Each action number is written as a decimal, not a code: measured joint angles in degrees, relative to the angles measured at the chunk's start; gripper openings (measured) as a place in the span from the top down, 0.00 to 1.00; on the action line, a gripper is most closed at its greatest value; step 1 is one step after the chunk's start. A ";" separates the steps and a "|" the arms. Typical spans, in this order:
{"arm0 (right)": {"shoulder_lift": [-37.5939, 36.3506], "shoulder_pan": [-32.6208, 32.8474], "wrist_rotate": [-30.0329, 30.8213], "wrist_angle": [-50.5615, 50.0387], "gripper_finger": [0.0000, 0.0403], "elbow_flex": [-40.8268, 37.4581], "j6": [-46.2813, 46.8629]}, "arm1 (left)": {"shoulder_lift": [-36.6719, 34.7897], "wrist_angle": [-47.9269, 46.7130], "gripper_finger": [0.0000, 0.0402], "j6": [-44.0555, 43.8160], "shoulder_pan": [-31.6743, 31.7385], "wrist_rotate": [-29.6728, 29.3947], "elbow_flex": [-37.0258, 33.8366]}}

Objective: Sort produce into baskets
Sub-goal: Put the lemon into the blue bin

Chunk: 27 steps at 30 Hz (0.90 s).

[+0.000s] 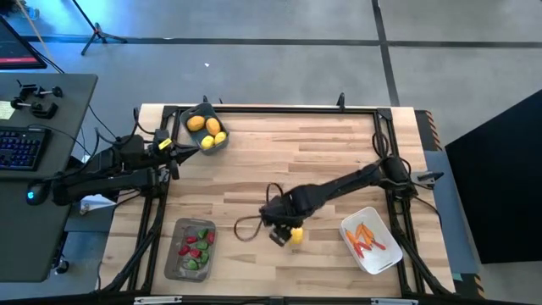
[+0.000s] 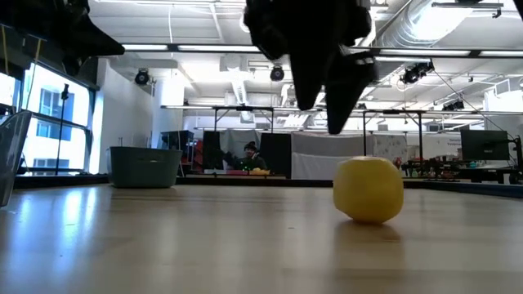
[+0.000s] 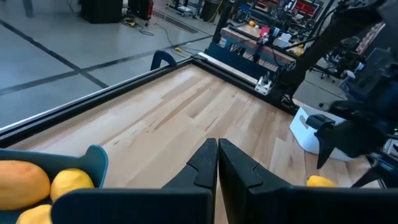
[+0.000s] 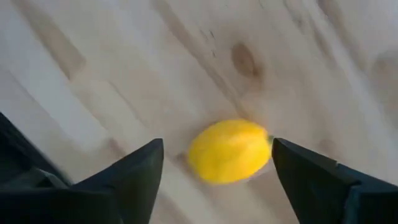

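A yellow lemon [image 1: 295,235] lies on the wooden table, seen also in the low view [image 2: 368,189] and the right wrist view [image 4: 230,151]. My right gripper [image 1: 284,229] hangs open just above it [image 4: 216,165], one finger toward each end of the lemon, touching nothing. My left gripper [image 1: 174,148] is shut and empty [image 3: 217,155] at the near rim of the blue-grey tub [image 1: 203,129], which holds lemons and two orange rounds. The shallow grey tray [image 1: 190,247] holds red and green pieces. The white tub [image 1: 370,240] holds thin orange and red pieces.
A black frame runs round the table's edge [image 1: 271,108]. The bare wood in the table's middle [image 1: 296,152] is free room. A desk with a keyboard [image 1: 21,146] stands left of the table. A person sits far off in the room [image 2: 249,155].
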 joint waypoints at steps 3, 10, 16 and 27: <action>0.00 2.53 4.01 -0.02 0.26 0.02 -17.25 | 0.00 0.00 1.00 0.87 0.00 -0.02 0.00; 0.00 4.51 0.40 -4.32 0.25 0.04 -10.08 | 0.00 -0.13 1.00 0.72 0.00 -0.01 -0.01; 0.24 5.22 1.42 -0.50 0.25 0.05 14.61 | 0.02 -0.26 1.00 -0.50 0.00 -0.04 0.01; 8.81 5.32 1.66 -0.86 0.25 0.05 15.48 | 0.02 -1.37 1.00 -0.62 0.04 -0.19 -0.01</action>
